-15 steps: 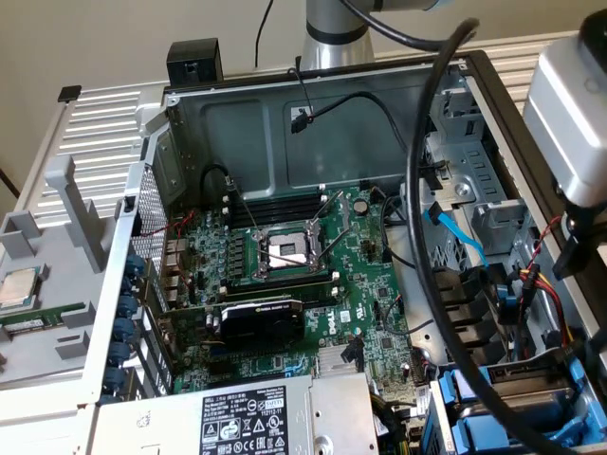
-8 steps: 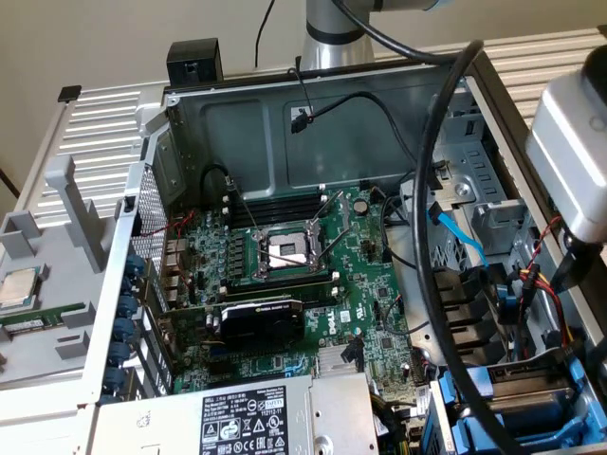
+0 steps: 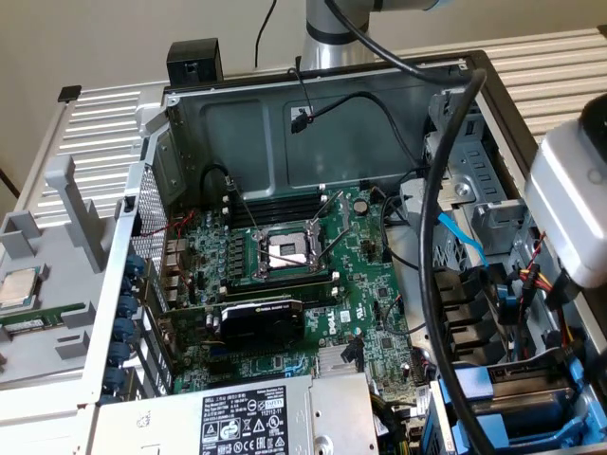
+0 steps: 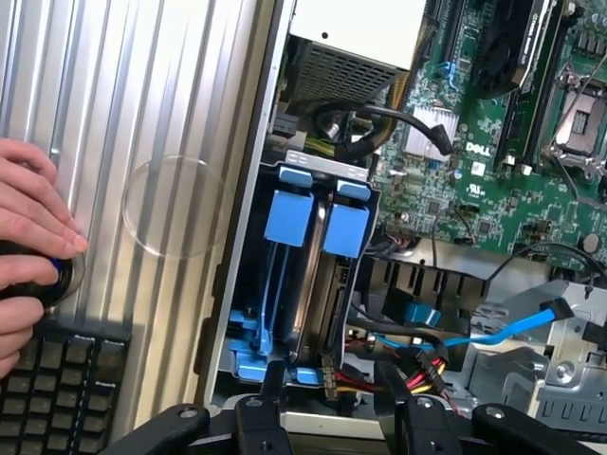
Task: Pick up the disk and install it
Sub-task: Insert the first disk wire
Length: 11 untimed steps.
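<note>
Two bright blue carrier frames [image 4: 294,218] stand on edge side by side in the drive cage [image 4: 237,313] at the case's corner. Between them shows the grey metal edge of the disk [image 4: 315,284]. My gripper [image 4: 327,398] hovers just off the end of that cage. Its two black fingers [image 4: 266,403] stand apart with nothing between them, so it is open. In the exterior view the arm's white wrist [image 3: 569,209] hangs over the case at the exterior view's right, above the blue carriers [image 3: 493,398].
A person's hand [image 4: 28,237] rests on a controller beside a black keyboard [image 4: 57,389] on the ribbed metal table [image 4: 142,114]. Inside the case are the green motherboard [image 3: 285,256], the grey power supply [image 3: 256,417], a blue cable [image 4: 512,327] and red-yellow wires [image 4: 422,365]. A small CPU chip [image 3: 19,287] lies outside.
</note>
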### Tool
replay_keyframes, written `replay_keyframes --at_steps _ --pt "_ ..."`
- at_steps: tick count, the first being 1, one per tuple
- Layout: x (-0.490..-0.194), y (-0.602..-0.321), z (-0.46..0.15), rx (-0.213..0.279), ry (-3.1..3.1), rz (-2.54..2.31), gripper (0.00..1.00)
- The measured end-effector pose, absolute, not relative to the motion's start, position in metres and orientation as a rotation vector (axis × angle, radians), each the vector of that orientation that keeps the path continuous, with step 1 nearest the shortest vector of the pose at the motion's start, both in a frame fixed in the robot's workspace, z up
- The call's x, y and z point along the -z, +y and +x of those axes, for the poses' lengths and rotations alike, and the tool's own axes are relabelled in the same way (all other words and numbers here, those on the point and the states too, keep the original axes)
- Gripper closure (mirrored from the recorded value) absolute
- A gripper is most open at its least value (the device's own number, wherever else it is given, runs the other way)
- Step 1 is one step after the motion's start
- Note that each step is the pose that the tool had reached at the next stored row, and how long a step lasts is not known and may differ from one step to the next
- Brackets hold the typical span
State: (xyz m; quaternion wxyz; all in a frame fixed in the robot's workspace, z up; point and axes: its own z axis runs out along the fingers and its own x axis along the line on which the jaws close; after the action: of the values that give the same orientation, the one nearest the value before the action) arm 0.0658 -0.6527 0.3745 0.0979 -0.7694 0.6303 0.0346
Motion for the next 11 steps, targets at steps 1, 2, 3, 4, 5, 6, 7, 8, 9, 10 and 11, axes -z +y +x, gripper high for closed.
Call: replay_keyframes --at_steps 1,2,3,4,5,6,7,8,9,10,11 --pt "-0.374 -0.653 0.066 -0.108 1.862 -2.274 0.51" --pt "-0.373 -0.654 0.066 -0.114 1.858 -2.271 0.51" --pt "-0.373 -0.655 0.066 -0.120 1.854 -2.267 0.51" --pt "-0.372 -0.656 0.066 -0.126 1.849 -2.263 0.51" --pt "-0.371 -0.657 0.066 -0.132 1.845 -2.260 0.51" --pt "-0.370 -0.658 0.066 -0.136 1.842 -2.258 0.51" --pt "-0.369 -0.659 0.067 -0.139 1.839 -2.258 0.51" --pt "-0.368 -0.660 0.067 -0.140 1.837 -2.259 0.51" --pt "-0.367 -0.661 0.067 -0.141 1.835 -2.260 0.51" --pt "-0.366 -0.663 0.067 -0.142 1.833 -2.261 0.51" --pt "-0.364 -0.664 0.067 -0.143 1.831 -2.262 0.51"
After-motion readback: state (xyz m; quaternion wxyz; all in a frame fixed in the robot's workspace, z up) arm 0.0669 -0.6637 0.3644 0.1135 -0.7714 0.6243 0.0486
